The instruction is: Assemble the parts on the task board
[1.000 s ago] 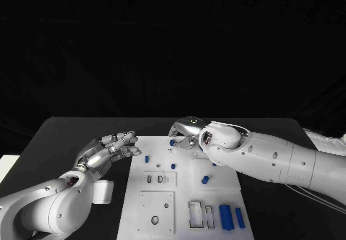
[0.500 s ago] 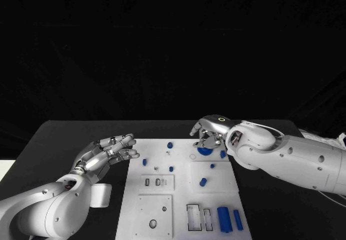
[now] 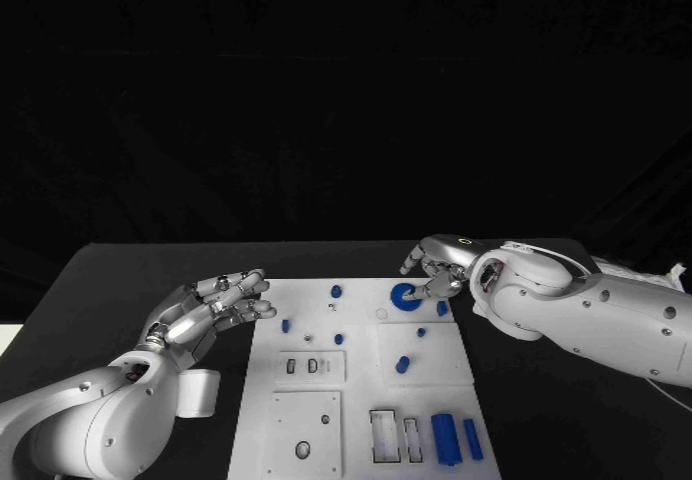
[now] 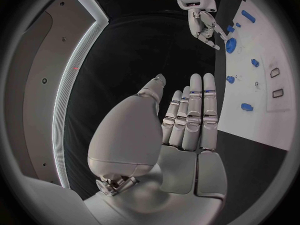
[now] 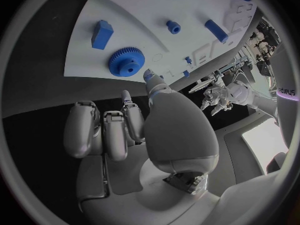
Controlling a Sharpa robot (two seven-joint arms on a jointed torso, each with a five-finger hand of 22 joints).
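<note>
The white task board (image 3: 368,312) lies in the middle of the black table. A blue gear (image 3: 404,295) lies flat near its far right corner, also seen as the gear (image 5: 127,63) and the gear (image 4: 230,44). My right hand (image 3: 440,268) hovers just right of it, holding nothing; its thumb tip (image 5: 150,78) ends close to the gear's rim. My left hand (image 3: 216,306) floats open at the board's left edge, its fingers (image 4: 190,115) straight and empty. Several small blue parts lie on the board, among them a peg (image 3: 336,291) and two bars (image 3: 444,437) at the near right.
The right forearm (image 3: 606,315) crosses above the table just right of the board. Rectangular slots (image 3: 387,436) sit at the board's near edge, beside the bars. Bare black table (image 3: 130,275) extends to the left of the board.
My right hand has moved rightward along the board's far edge. The blue gear, partly covered by it half a second ago, now lies mostly uncovered on the board. The left hand has barely moved.
</note>
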